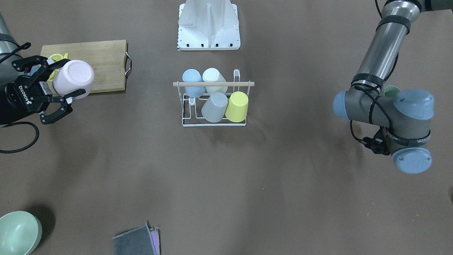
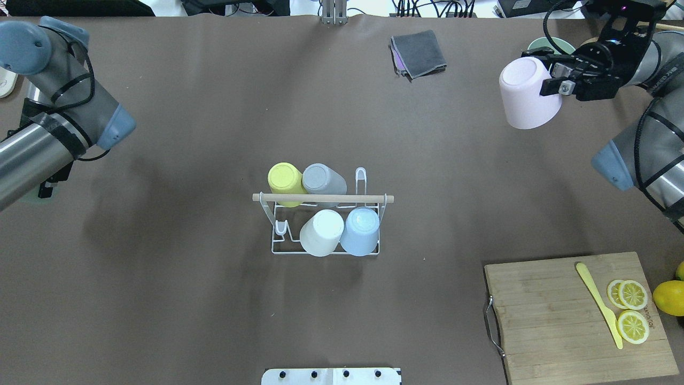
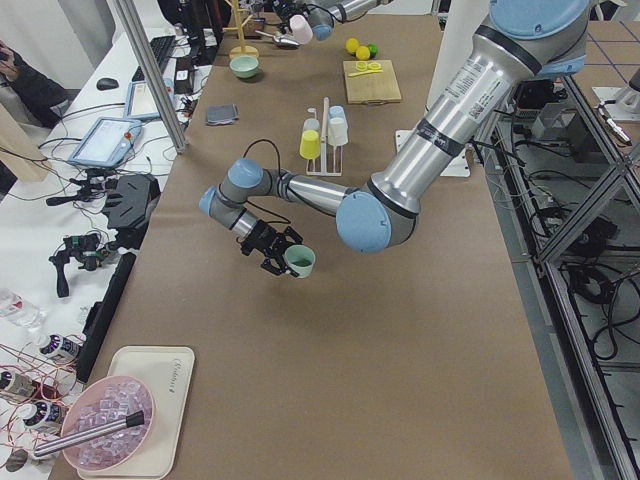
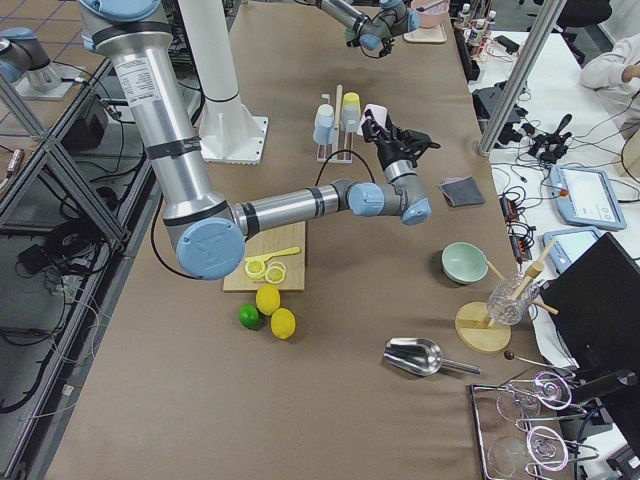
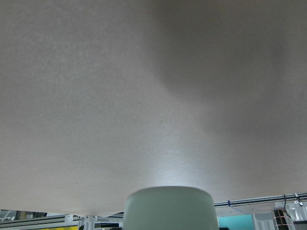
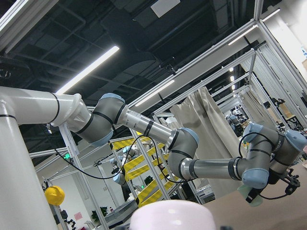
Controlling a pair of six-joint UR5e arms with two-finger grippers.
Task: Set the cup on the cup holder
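The cup holder (image 2: 320, 198), a white wire rack with a wooden rod on top, stands mid-table and carries yellow (image 2: 285, 178), grey (image 2: 323, 179), white (image 2: 322, 232) and blue (image 2: 360, 230) cups, all upside down. High at the far right, my right gripper (image 2: 539, 69) is shut on a pink cup (image 2: 526, 99), its bottom turned toward the rack. In the front-facing view that pink cup (image 1: 73, 77) hangs over the cutting board's edge. My left gripper (image 3: 285, 255) holds a green cup (image 3: 299, 261) above the table on the left. That cup (image 5: 168, 208) fills the bottom of the left wrist view.
A wooden cutting board (image 2: 556, 315) with lemon slices and a yellow knife lies near right, with a whole lemon (image 2: 668, 297) beside it. A folded grey cloth (image 2: 419, 52) and a green bowl (image 1: 17, 232) sit at the far edge. My white base plate (image 1: 208, 24) is in front of the rack.
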